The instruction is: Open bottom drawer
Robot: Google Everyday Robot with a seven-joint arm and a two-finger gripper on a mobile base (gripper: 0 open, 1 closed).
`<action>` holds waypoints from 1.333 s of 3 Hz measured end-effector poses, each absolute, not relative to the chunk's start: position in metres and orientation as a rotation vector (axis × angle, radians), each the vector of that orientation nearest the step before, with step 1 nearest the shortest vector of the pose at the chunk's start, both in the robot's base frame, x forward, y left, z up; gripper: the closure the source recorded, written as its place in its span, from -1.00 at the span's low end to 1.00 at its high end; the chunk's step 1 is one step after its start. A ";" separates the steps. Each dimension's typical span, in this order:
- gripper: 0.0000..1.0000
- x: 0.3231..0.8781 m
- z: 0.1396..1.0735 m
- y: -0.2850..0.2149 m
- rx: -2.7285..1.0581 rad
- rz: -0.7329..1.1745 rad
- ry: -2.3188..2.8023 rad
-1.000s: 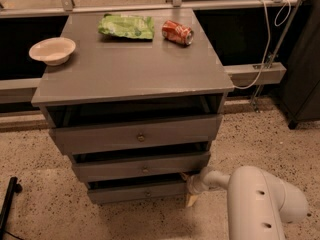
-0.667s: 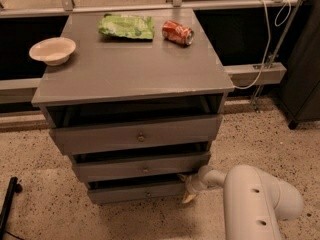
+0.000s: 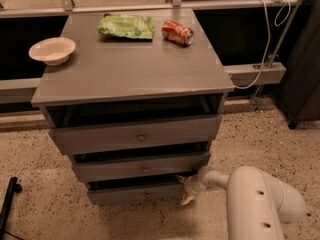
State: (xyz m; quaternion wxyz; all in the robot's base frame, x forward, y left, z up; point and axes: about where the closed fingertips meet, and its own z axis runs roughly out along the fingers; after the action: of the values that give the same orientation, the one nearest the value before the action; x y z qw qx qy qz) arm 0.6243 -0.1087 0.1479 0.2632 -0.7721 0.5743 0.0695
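The grey cabinet (image 3: pixel 130 74) has three drawers, each stepping in narrower toward the floor. The bottom drawer (image 3: pixel 135 193) is the slimmest front, lowest of the three, with a small round knob (image 3: pixel 147 194); a dark gap shows above its front. My gripper (image 3: pixel 184 189) is at the drawer's right end, just off the floor, on the end of my white arm (image 3: pixel 255 204). One pale fingertip (image 3: pixel 187 199) points down and left beside the drawer's right corner.
On the cabinet top lie a white bowl (image 3: pixel 52 50), a green chip bag (image 3: pixel 126 26) and a red soda can (image 3: pixel 177 32). A white cable (image 3: pixel 265 49) hangs at the right. A dark cabinet (image 3: pixel 305 79) stands far right. A black leg (image 3: pixel 7 204) is at the lower left.
My arm and gripper have shifted slightly left, closer to the bottom drawer's right end. The drawers look the same.
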 end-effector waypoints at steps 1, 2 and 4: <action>-0.56 0.606 0.153 -0.094 -2.147 0.218 1.492; -0.58 0.563 0.161 -0.080 -2.226 0.301 1.440; -0.46 0.502 0.191 -0.089 -2.210 0.409 1.521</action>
State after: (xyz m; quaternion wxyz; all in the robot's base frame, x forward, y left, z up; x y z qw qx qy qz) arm 0.5025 -0.0887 0.1907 0.2124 -0.7957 0.5477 0.1473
